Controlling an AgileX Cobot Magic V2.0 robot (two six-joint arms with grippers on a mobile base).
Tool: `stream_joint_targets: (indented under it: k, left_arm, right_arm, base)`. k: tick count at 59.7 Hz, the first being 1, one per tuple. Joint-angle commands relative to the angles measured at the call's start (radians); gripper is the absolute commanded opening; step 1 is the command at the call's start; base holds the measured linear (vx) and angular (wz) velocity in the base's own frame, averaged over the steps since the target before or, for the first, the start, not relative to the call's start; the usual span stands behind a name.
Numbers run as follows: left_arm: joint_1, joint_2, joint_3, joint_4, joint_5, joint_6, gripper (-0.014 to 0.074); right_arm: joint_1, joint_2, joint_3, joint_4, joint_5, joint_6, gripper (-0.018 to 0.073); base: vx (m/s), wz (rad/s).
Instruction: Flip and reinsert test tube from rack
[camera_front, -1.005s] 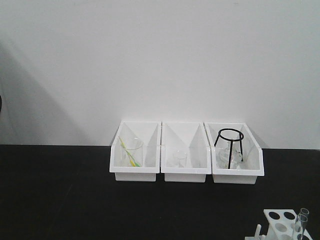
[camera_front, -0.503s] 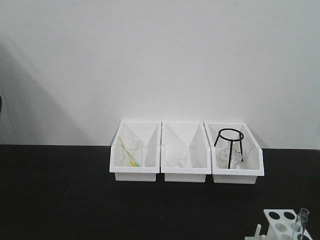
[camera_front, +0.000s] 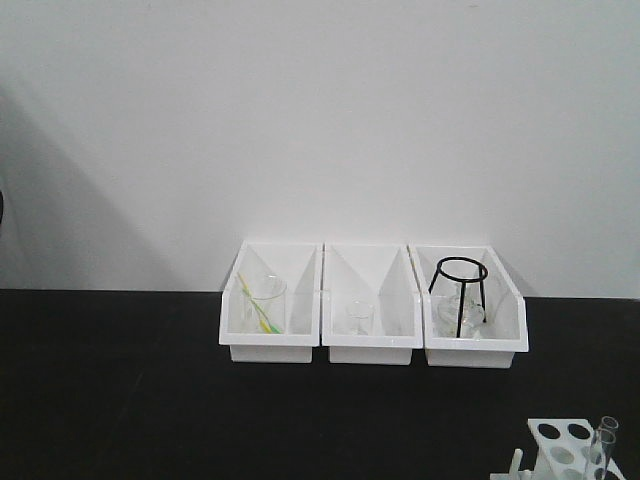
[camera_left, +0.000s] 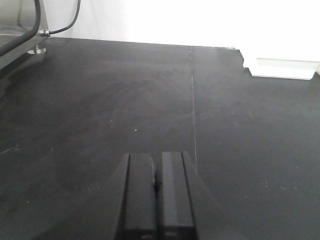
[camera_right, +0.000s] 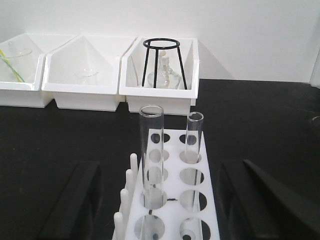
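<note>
my left pincer (camera_left: 157, 167) sits low over the bare black table (camera_left: 75, 110), fingers pressed together with nothing between them. my right pincer (camera_right: 160, 172) is spread wide, one finger on each side of the white rack (camera_right: 173, 182). the test tube (camera_right: 150, 150) stands upright in the rack's left column, open rim up, between the fingers and touched by neither. a second tube (camera_right: 194, 132) stands further back in the right column. beyond the rack sit three white bins (camera_right: 85, 100); the right one holds a black wire tripod (camera_right: 162, 62).
</note>
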Motion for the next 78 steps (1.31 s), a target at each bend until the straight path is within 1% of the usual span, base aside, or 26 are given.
stream_joint_targets:
  k: [1,7,16,25,29,35,42,50,54,61,69,73,78]
  left_arm:
    - [-0.007,-0.013,0.0,-0.003,-0.088,0.0,-0.0006]
    - [-0.007,-0.013,0.0,-0.003,-0.088,0.0,-0.0006]
    - [-0.007,-0.013,0.0,-0.003,-0.088,0.0,-0.0006]
    - [-0.007,-0.013,0.0,-0.003,-0.088,0.0,-0.0006]
    - [-0.007,-0.013,0.0,-0.003,-0.088,0.0,-0.0006]
    - [-0.007,-0.013,0.0,-0.003,-0.088,0.0,-0.0006]
    - [-0.007,-0.013,0.0,-0.003,-0.088,0.0,-0.0006]
    - [-0.007,-0.013,0.0,-0.003,-0.088,0.0,-0.0006]
    - [-0.007,-0.013,0.0,-0.003,-0.088,0.0,-0.0006]
    - [-0.007,-0.013,0.0,-0.003,-0.088,0.0,-0.0006]
    - [-0.007,-0.013,0.0,-0.003,-0.088,0.0,-0.0006]
    - [-0.007,-0.013,0.0,-0.003,-0.088,0.0,-0.0006]
    - [-0.007,-0.013,0.0,-0.003,-0.088,0.0,-0.0006]
  right_arm:
    - [0.0,0.064,-0.027,-0.006,-0.156,0.003,0.0554]
    - [0.0,0.157,-0.027,-0.006,-0.242,-0.003,0.0554]
    - [0.0,0.318,-0.03,-0.005,-0.416,-0.004,0.0554]
    - [0.0,0.47,-0.066,-0.005,-0.531,-0.003,0.0548]
    - [0.0,0.525,-0.1,-0.007,-0.563,-0.002,0.054]
    - [0.0,0.6,-0.145,-0.013,-0.569,-0.001,0.0523]
    - [0.0,0.643,-0.157,-0.027,-0.585,-0.001,0.0498]
    - [0.0,0.652,-0.156,-0.03,-0.591,-0.001,0.0428]
    - [0.0,0.652,-0.156,-0.03,-0.597,-0.005,0.0372]
    - [0.0,0.652,-0.156,-0.03,-0.597,-0.006,0.0249]
    - [0.0,0.652,-0.156,-0.03,-0.597,-0.005,0.014]
    - [0.0,0.651,-0.156,-0.03,-0.597,-0.004,0.0107]
    - [0.0,0.638,-0.156,-0.031,-0.597,0.002,0.009]
  base:
    - [0.0,0.0]
    - [0.0,0.0]
    - [0.0,0.0]
    - [0.0,0.0]
    - [0.0,0.0]
    - [0.0,0.0]
    - [0.0,0.0]
    - [0.0,0.0]
    - [0.0,0.0]
    - [0.0,0.0]
    - [0.0,0.0]
    - [0.0,0.0]
    - [0.0,0.0]
